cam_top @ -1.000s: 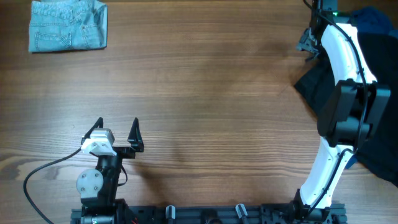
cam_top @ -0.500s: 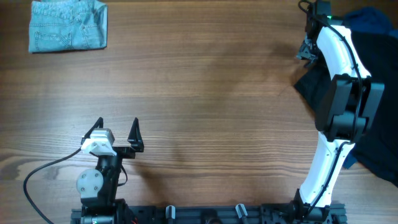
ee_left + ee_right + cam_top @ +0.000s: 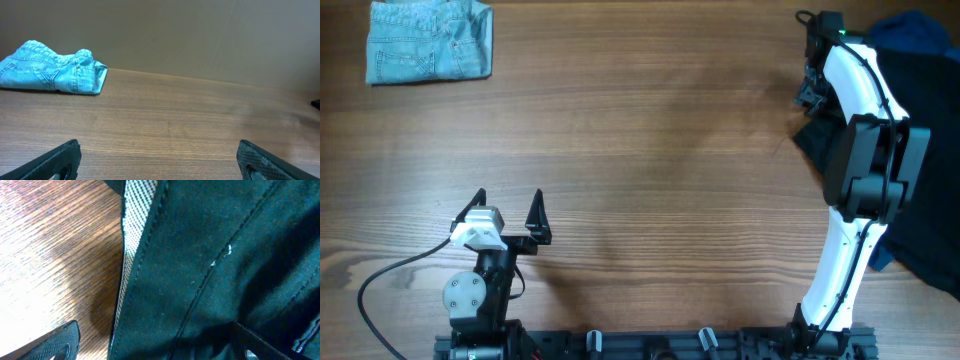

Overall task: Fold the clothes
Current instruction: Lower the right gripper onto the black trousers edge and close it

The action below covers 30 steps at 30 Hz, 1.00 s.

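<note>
Largely, black garment [image 3: 814, 138] hidden beneath right arm [image 3: 868, 150].

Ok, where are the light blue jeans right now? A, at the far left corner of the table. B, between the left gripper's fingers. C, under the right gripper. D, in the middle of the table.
A: the overhead view shows the jeans lying at the far left corner of the table.
</note>
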Each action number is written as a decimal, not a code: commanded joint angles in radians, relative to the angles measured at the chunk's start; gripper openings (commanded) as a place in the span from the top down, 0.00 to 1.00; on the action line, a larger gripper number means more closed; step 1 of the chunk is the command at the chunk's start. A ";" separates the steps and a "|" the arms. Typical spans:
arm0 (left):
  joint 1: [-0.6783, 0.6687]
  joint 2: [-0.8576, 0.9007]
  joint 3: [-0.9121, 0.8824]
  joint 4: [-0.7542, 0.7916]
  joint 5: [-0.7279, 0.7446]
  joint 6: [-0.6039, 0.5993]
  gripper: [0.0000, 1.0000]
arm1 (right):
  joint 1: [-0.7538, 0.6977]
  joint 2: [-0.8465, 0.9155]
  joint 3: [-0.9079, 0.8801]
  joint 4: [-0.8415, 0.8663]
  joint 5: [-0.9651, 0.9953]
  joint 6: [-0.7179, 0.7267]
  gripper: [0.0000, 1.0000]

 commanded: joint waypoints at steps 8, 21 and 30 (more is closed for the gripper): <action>0.007 -0.011 -0.003 -0.005 0.019 0.019 0.00 | 0.000 0.023 -0.007 0.012 -0.035 0.022 0.00; 0.007 -0.011 -0.003 -0.005 0.019 0.019 0.00 | -0.001 0.023 -0.008 -0.034 -0.013 0.077 0.54; 0.007 -0.011 -0.003 -0.005 0.019 0.019 0.00 | 0.000 0.013 0.046 -0.099 -0.013 0.078 0.94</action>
